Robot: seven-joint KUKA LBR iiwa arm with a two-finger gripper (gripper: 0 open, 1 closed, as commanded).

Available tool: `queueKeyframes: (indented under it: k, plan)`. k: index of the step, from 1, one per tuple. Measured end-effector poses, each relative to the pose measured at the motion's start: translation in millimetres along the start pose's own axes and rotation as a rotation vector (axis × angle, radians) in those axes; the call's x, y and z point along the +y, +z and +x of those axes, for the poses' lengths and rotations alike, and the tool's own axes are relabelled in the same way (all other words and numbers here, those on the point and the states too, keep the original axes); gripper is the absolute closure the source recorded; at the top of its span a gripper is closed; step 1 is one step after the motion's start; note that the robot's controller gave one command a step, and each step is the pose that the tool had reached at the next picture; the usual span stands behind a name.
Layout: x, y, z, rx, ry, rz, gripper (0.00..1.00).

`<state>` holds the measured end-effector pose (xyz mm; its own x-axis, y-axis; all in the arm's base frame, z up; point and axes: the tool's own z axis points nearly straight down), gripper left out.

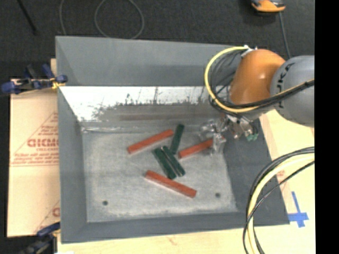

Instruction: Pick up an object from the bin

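Grey metal bin (69, 142), mid-floor: a loose group of one long red flat bar (151, 141), three dark green flat bars (169, 162), and a second long red bar (170, 184) at their 6 o'clock. Right of the group lies the short red flat bar (194, 150), tilted up to the right. The arm's orange wrist cover (253, 78) sits above the gripper (216, 137), which points down into the bin. The short bar's right end meets the gripper and its body trails to the gripper's 8 o'clock. Grip state: cannot tell.

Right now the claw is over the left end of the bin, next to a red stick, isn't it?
Not quite: the camera view shows the claw over the right end of the bin, next to a red stick.
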<state>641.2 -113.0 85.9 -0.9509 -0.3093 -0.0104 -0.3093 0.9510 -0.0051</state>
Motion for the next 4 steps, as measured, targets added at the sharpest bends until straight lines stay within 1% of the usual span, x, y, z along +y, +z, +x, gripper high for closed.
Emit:
queueKeyframes:
  k: [2,3,4]
  plan:
    - [-3,-33,-3.6,-0.001,0.003,0.001,1.00]
    - [-6,-82,-6.3,0.000,0.005,0.002,1.00]
    - [-7,-106,-8.2,0.001,0.007,0.001,1.00]
